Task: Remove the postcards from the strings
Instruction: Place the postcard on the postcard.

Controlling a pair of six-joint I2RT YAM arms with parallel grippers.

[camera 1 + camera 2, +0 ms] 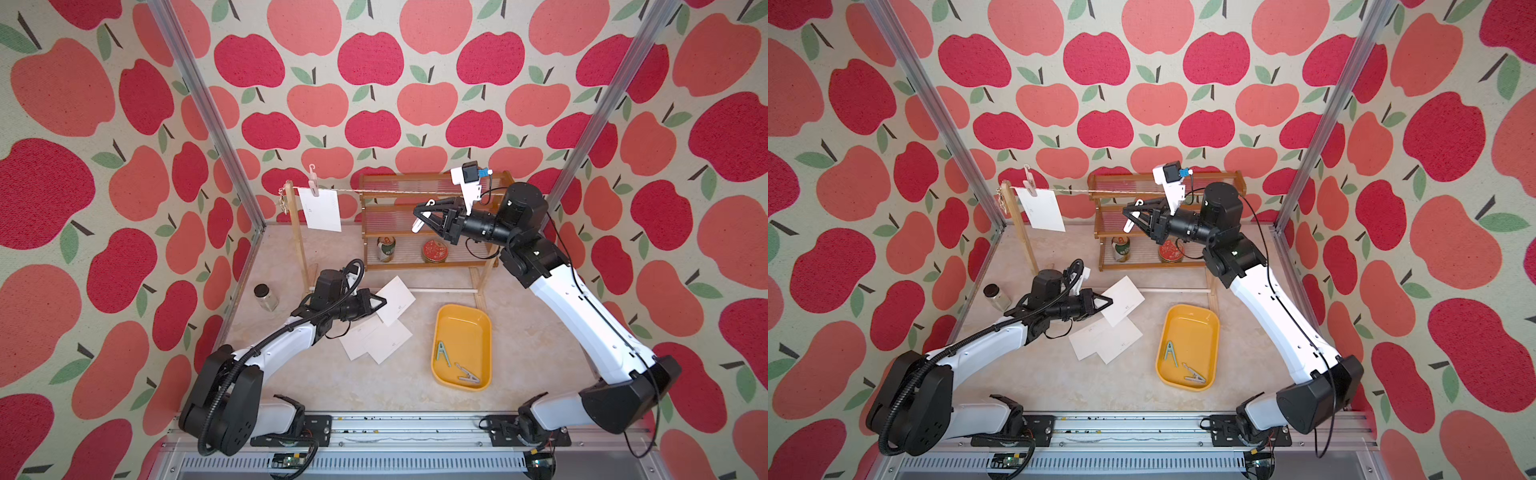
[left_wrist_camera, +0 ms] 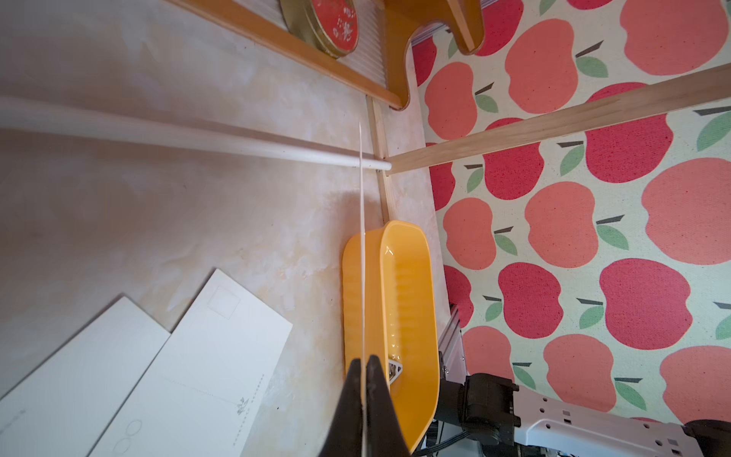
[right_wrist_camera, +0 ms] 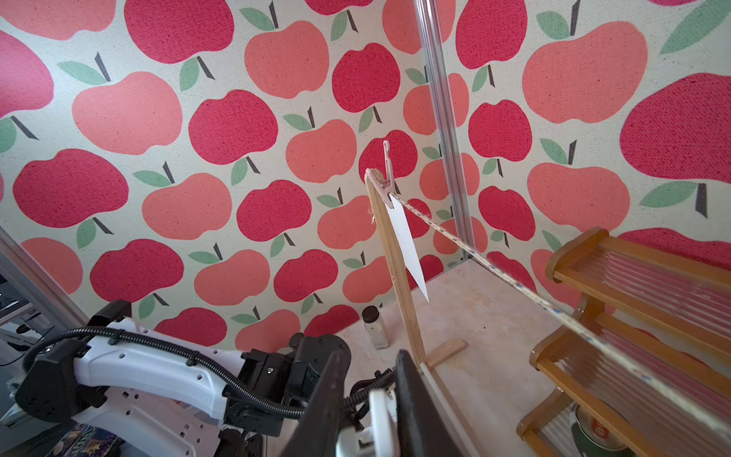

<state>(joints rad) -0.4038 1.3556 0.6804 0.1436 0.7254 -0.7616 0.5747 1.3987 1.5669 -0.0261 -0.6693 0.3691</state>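
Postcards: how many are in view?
4 postcards: one pegged to the string, one held by the left pincer, two overlapping on the table under it. More could hide beneath them.

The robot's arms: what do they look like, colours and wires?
Both the left arm and right arm have white shells between black joints. A ribbed black hose runs along the left one; a thin black cable loops along the right. The left gripper and right gripper are black, tapering to pointed fingers. A white camera mount with a blue plug tops the right wrist.
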